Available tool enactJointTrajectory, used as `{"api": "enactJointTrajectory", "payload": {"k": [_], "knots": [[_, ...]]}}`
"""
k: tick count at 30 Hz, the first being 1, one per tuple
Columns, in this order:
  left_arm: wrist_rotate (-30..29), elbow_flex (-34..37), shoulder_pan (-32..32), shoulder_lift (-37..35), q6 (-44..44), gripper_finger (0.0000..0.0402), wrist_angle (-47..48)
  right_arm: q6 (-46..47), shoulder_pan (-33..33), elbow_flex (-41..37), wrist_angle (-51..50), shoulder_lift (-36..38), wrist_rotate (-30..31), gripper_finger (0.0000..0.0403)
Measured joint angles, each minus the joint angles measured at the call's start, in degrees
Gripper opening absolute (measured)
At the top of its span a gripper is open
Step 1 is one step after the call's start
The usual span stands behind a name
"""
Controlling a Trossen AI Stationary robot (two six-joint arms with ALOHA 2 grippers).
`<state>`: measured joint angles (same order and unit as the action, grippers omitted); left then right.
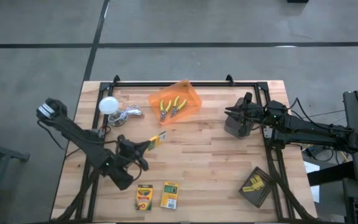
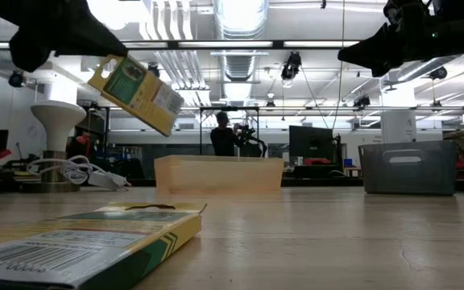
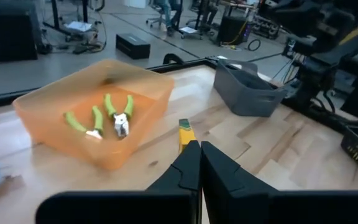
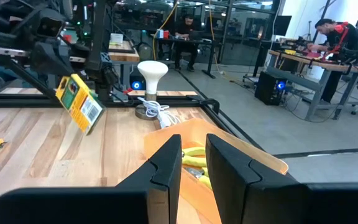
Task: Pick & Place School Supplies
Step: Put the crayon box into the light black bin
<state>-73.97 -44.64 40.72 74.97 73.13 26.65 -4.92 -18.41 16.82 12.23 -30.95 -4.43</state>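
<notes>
My left gripper (image 1: 145, 147) is shut on a yellow-and-green crayon box (image 1: 158, 139) and holds it above the table, left of centre and short of the orange bin (image 1: 176, 101). Two yellow-handled pliers (image 3: 104, 118) lie inside that bin. Two more crayon boxes (image 1: 144, 196) (image 1: 169, 194) lie flat near the front edge. Small yellow blocks (image 1: 253, 184) sit in a black tray at the front right. My right gripper (image 4: 193, 152) hovers at the right above a grey bin (image 1: 235, 127), its fingers a little apart with nothing between them. My left gripper pinches one end of the crayon box (image 3: 185, 138) between its two fingers, across the box's flat faces. The fingers come nearly level from the table's near left. The box (image 2: 139, 93) is lifted clear of the table, tilted, and sticks out past the fingertips toward the orange bin.
A white ball lamp (image 1: 109, 104) with a coiled cable stands at the far left, beside the orange bin. A black frame rail (image 1: 185, 83) runs along the table's far and side edges. Bare wood lies in the table's middle, between the two arms.
</notes>
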Motion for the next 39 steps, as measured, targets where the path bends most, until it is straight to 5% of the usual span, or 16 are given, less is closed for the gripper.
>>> {"api": "enactJointTrajectory", "payload": {"k": [8,18,27,39], "knots": [[5.57,0.0,-2.87,3.42,-35.16,0.0005,-25.87,-0.01,0.01,0.0,0.0,-0.01,0.0,0.0068],[14.8,0.0,-4.3,2.94,-60.44,0.0005,-40.03,-0.01,0.02,0.0,0.0,0.01,0.0,0.0068],[19.1,0.0,-6.88,2.88,-71.69,0.0005,-46.66,-0.01,0.0,0.0,0.0,0.01,0.0,0.0068],[28.47,0.0,-12.85,2.85,-72.24,0.0005,-47.73,4.22,0.02,-0.01,0.12,0.0,0.0,0.0068]]}}
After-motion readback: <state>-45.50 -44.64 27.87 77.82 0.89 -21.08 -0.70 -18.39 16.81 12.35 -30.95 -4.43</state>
